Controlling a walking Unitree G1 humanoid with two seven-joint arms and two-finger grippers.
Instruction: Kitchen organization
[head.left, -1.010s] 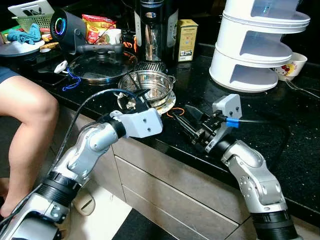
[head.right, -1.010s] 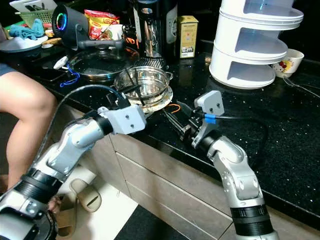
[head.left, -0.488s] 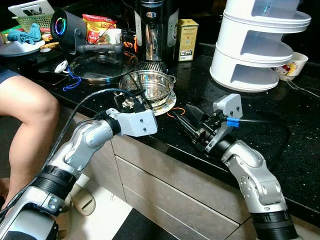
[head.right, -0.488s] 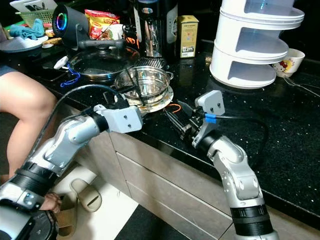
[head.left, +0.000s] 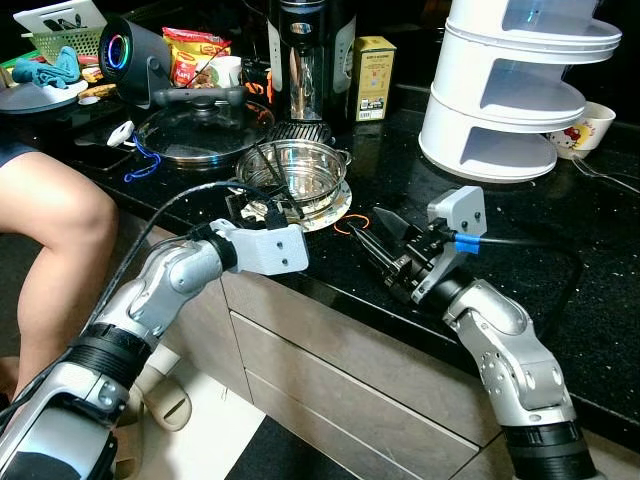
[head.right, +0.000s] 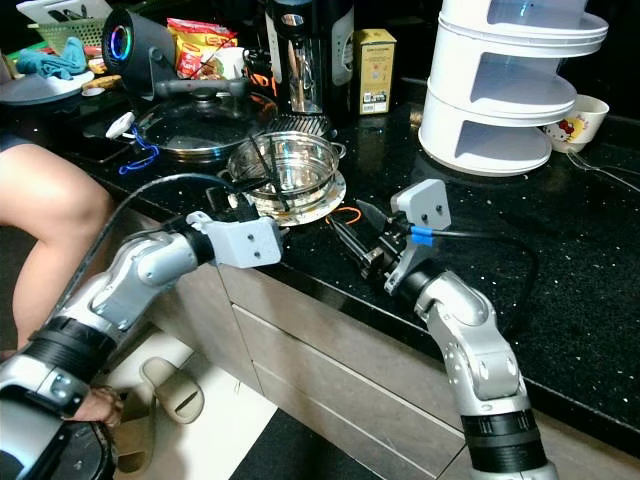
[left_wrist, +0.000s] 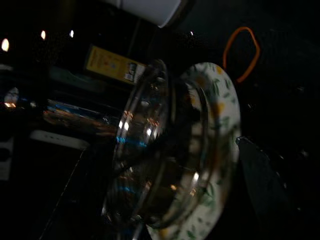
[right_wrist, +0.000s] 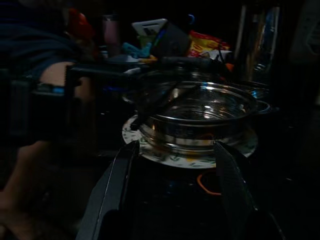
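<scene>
- Two grippers flank the steel bowl (head.left: 296, 168), which sits on a flowered plate (head.left: 335, 208) near the counter edge.
- Left gripper (head.left: 266, 203) has edged closer to the rim; finger spread cannot be told.
- Right gripper (head.left: 378, 238) stays put, fingers wide, empty.
- Grasp looks imminent.

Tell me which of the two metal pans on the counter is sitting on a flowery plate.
The open steel pot near the counter's edge stands on the flowery plate. The other, the lidded pan behind it, rests directly on the counter.

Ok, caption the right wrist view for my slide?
Open right gripper faces a shiny steel pot on a floral plate.
</scene>
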